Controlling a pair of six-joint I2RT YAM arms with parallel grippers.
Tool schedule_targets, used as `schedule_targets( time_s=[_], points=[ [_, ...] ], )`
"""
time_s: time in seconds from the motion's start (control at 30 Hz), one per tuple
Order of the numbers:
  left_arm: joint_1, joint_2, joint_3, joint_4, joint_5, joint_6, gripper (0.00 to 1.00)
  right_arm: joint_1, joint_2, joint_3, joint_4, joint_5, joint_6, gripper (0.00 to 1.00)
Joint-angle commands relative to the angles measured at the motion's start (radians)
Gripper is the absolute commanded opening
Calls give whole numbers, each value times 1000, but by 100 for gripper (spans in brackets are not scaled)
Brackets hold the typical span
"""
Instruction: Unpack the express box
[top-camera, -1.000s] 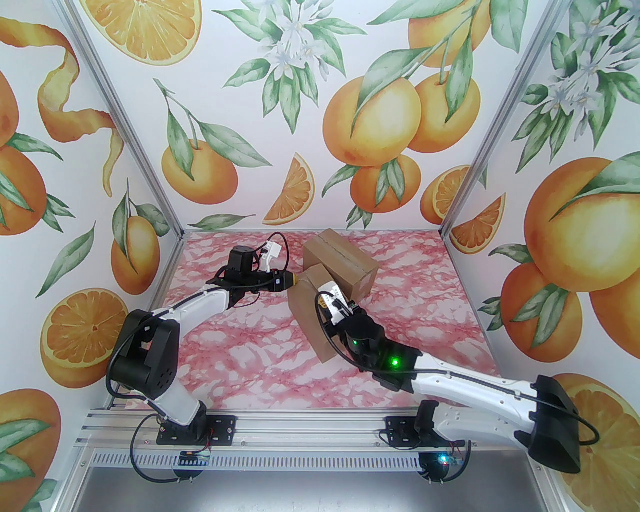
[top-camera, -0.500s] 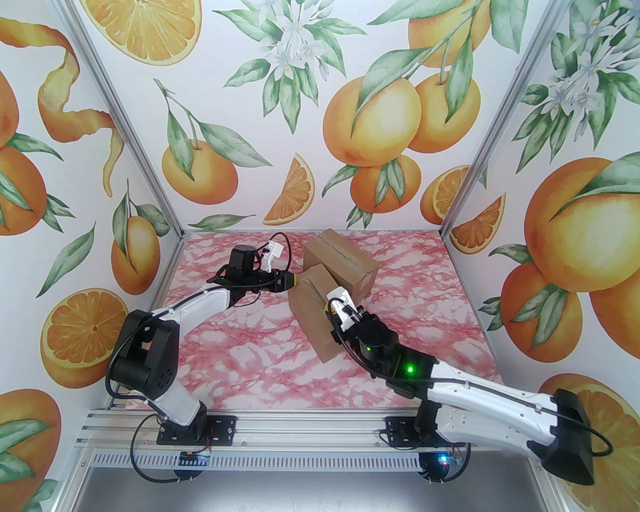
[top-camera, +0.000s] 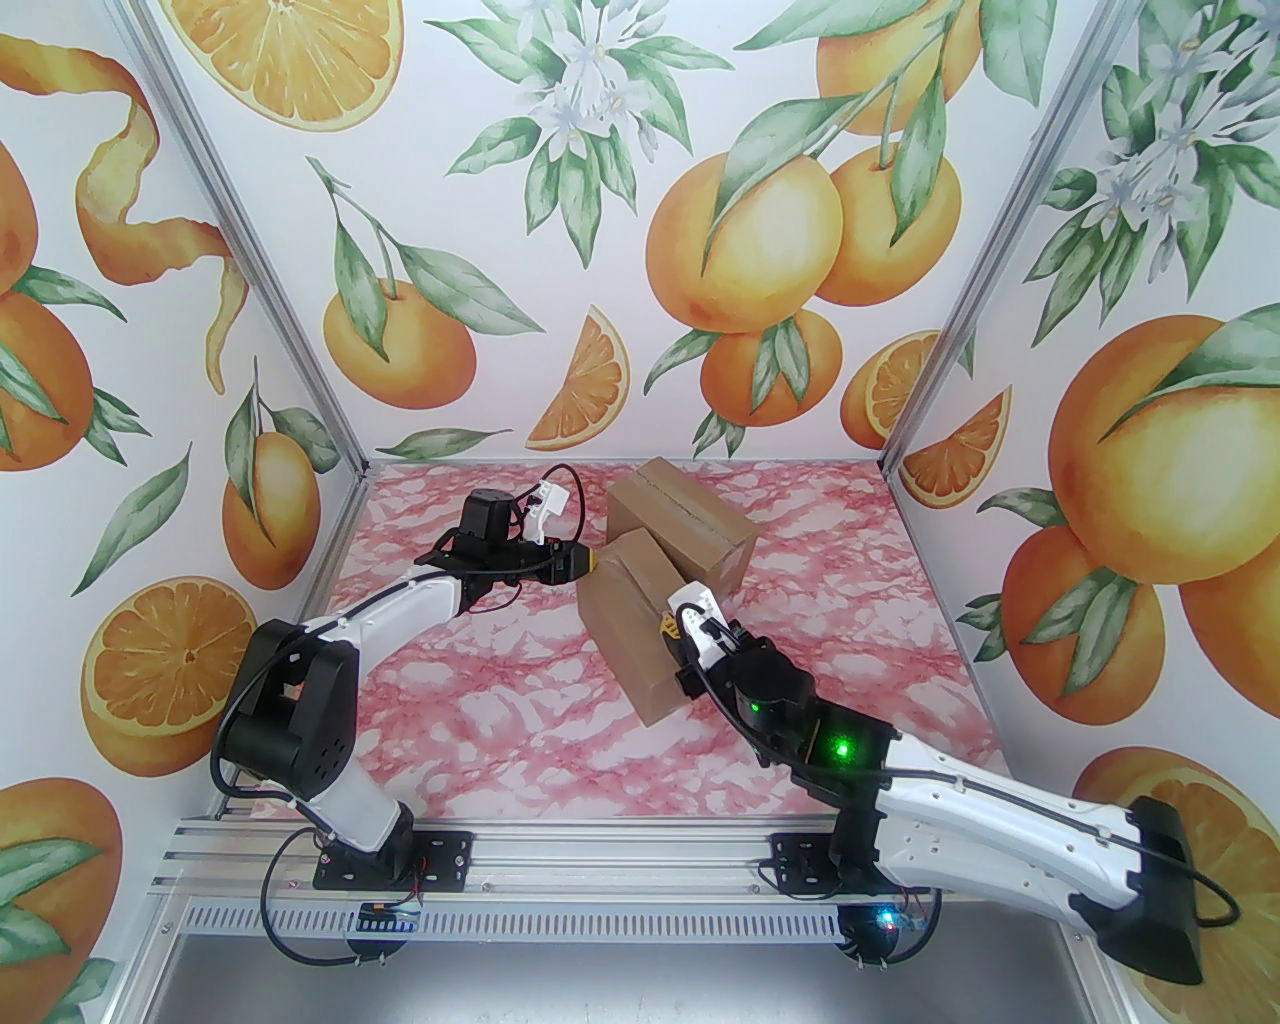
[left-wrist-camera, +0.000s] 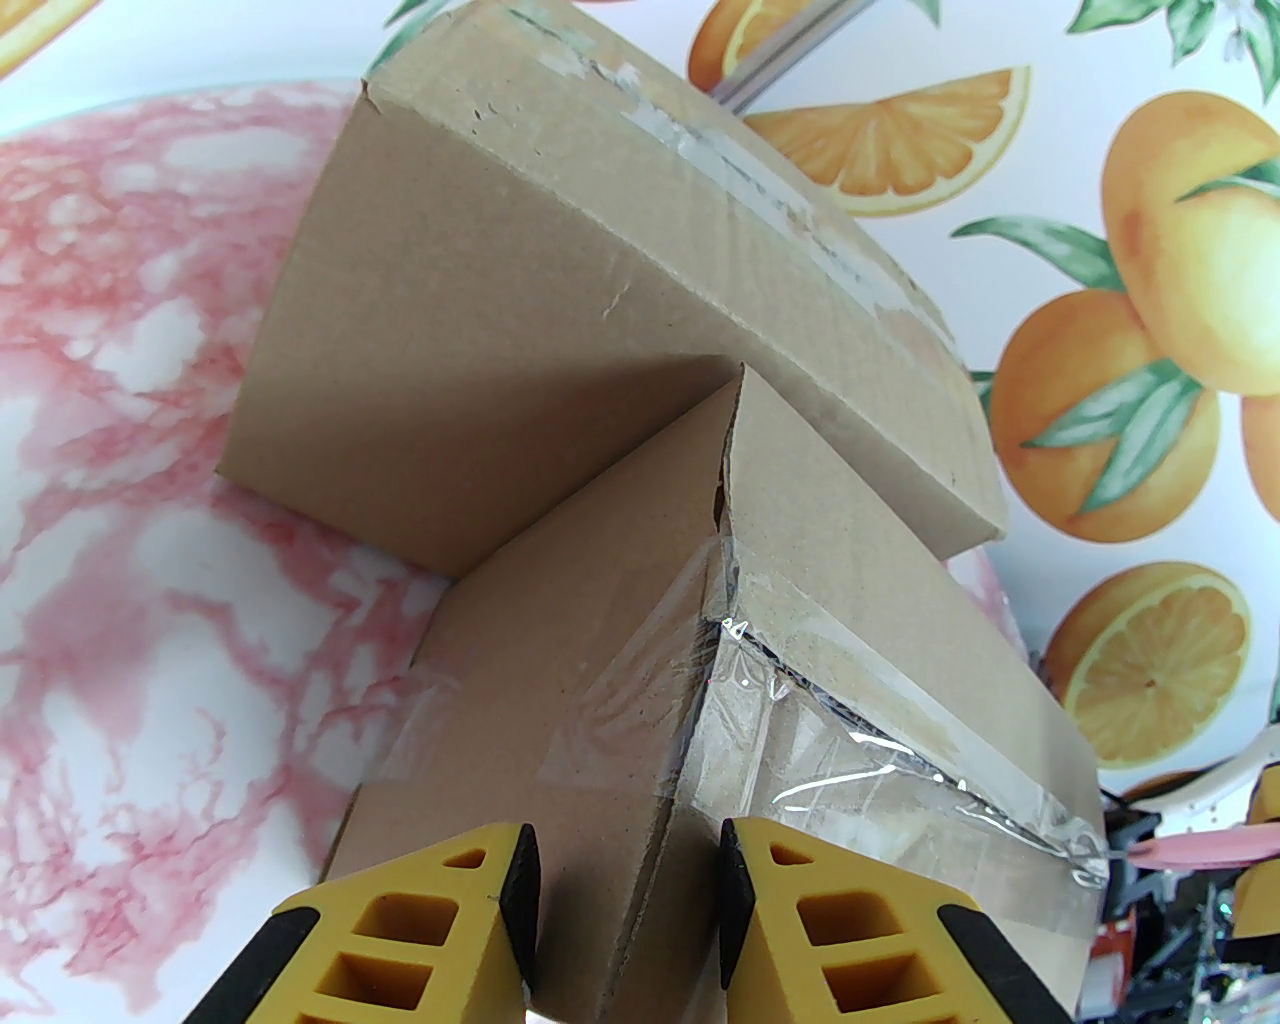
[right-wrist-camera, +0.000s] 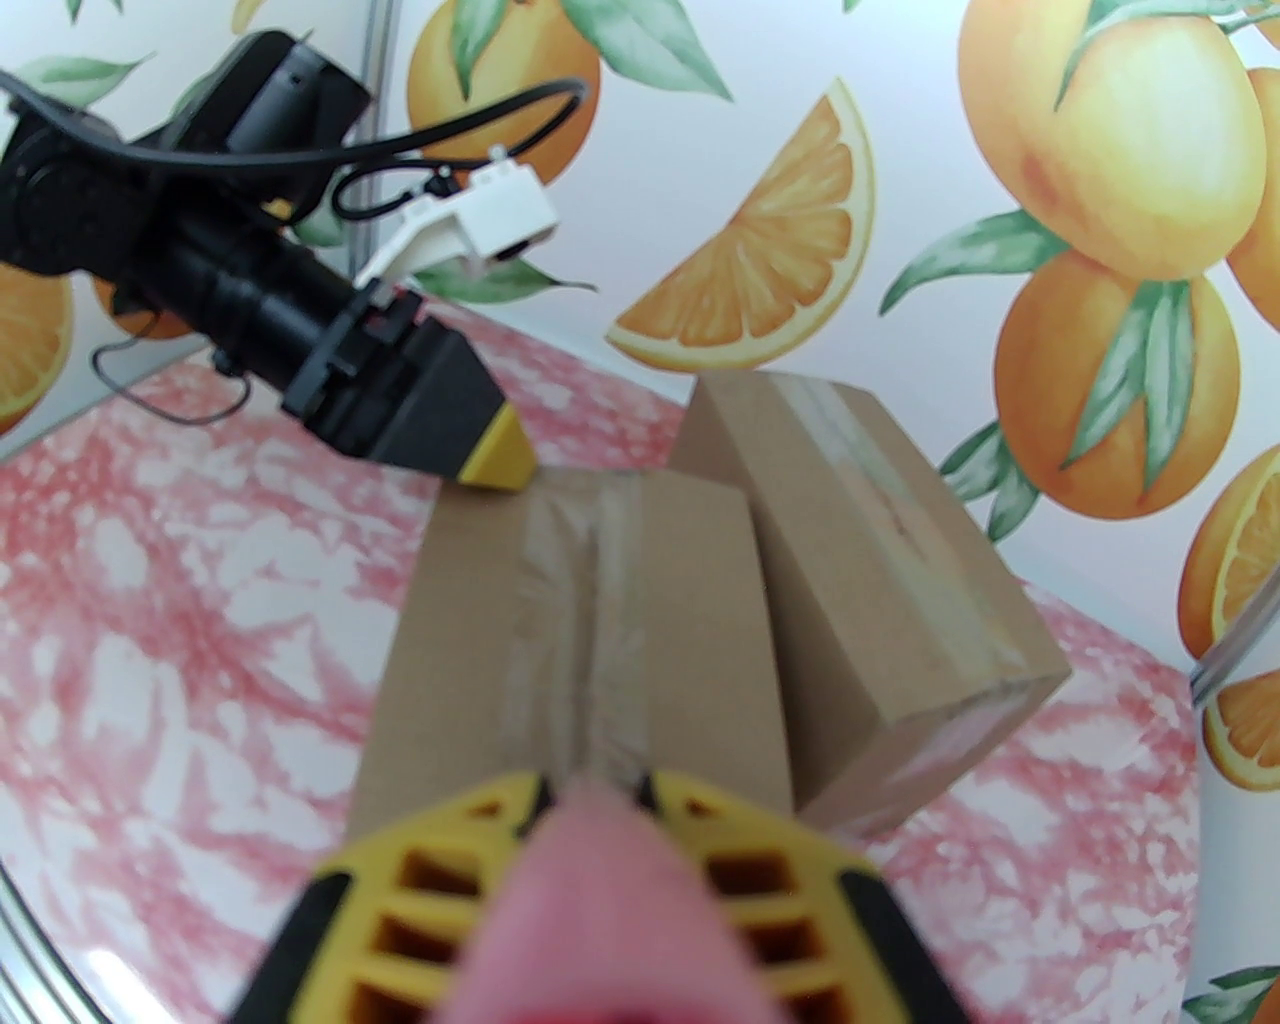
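Cardboard box (top-camera: 625, 625), seam under clear tape (left-wrist-camera: 860, 760), lies against second box (top-camera: 680, 525). Left pincer (left-wrist-camera: 628, 850) pinches its corner; right pincer (right-wrist-camera: 595, 790), pinching a pink tool (right-wrist-camera: 600, 920), has drawn back.

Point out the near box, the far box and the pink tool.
near box (top-camera: 620, 640): top view, on its taped top face.
far box (top-camera: 685, 515): top view, on its top face.
pink tool (right-wrist-camera: 600, 900): right wrist view, on its blurred body.
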Motion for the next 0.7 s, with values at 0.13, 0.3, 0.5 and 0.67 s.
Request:
schedule_targets(
  time_s=[0.13, 0.3, 0.5, 0.67],
  points=[
    [3, 66, -32, -159, -183, 15, 34, 4, -51, -19, -147, 23, 41, 0],
    [0, 63, -40, -151, -191, 7, 34, 4, -68, -16, -185, 22, 48, 0],
    [-1, 63, -41, -147, -196, 4, 34, 4, -95, -18, -212, 16, 60, 0],
    [-3, 60, -42, -148, -207, 1, 33, 6, -116, -14, -249, 12, 77, 0]
  ],
)
